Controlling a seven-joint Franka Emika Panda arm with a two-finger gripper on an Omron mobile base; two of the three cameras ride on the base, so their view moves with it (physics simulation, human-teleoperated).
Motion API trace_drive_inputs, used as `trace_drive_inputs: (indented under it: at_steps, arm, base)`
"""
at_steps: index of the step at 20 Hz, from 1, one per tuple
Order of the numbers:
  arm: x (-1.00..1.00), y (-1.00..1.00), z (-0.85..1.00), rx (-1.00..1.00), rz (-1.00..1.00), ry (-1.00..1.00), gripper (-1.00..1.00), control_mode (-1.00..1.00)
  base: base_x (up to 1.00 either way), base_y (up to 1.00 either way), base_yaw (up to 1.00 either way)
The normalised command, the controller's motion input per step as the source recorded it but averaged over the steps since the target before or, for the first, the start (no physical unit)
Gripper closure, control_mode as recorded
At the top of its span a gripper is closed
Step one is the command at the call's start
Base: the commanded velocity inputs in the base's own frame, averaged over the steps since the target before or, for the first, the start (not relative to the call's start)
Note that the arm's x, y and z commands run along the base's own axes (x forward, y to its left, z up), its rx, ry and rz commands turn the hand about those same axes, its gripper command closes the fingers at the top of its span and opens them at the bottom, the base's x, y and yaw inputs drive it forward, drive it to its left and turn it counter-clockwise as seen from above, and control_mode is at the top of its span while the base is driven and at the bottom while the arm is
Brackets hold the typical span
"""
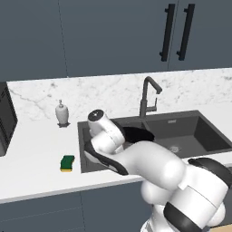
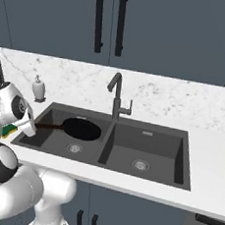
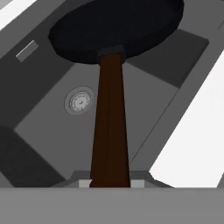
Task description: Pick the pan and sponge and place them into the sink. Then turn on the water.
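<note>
Clamped on the long reddish-brown handle, the two-finger gripper (image 3: pixel 110 183) holds the round flat black frying pan (image 3: pixel 116 27) out over the left basin of the dark grey double-basin sink (image 2: pixel 141 179). In the hand view the handle runs straight up from between the jaws to the pan's dark disc, with the round metal drain (image 3: pixel 79 100) of that basin below and to its left. The right base view shows the pan (image 2: pixel 82 129) hanging above the basin floor, not resting on it, the handle pointing left toward the white arm at the sink's left edge. From the left base view, the pan (image 1: pixel 137 134) peeks out behind the arm's wrist.

The small green-topped, yellow-bottomed sponge (image 1: pixel 67 163) lies on the white counter, just left of the sink's left rim and near the front edge. A white soap dispenser bottle (image 1: pixel 62 113) stands farther back by the marble wall. The tall dark gooseneck tap (image 2: pixel 117 96) rises behind the divider between the basins; no stream comes from it.

This looks like the first step, placing the pan, close to done. The next move probably calls for lowering the pan until it sits on the basin floor and then letting go of the handle, before reaching left for the sponge.
</note>
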Motion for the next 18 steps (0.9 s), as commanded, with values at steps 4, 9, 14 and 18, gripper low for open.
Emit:
trace_drive_inputs:
  at_steps: [4,9,14,18]
  arm:
    - [0.36,0.36,-0.09,0.0,0.0,0.07,1.0,-1.0]
    - [0.24,0.17,-0.1,0.0,0.0,0.16,1.0,-1.0]
    - [0.28,0.0,-0.13,0.01,0.0,0.11,1.0,-1.0]
    - [0.29,-0.04,-0.24,0.0,0.0,0.0,1.0,-1.0]
  base:
    - [0.0,0.0,0.0]
    - [0.0,0.0,0.0]
    - [0.0,0.0,0.0]
    - [0.0,0.0,0.0]
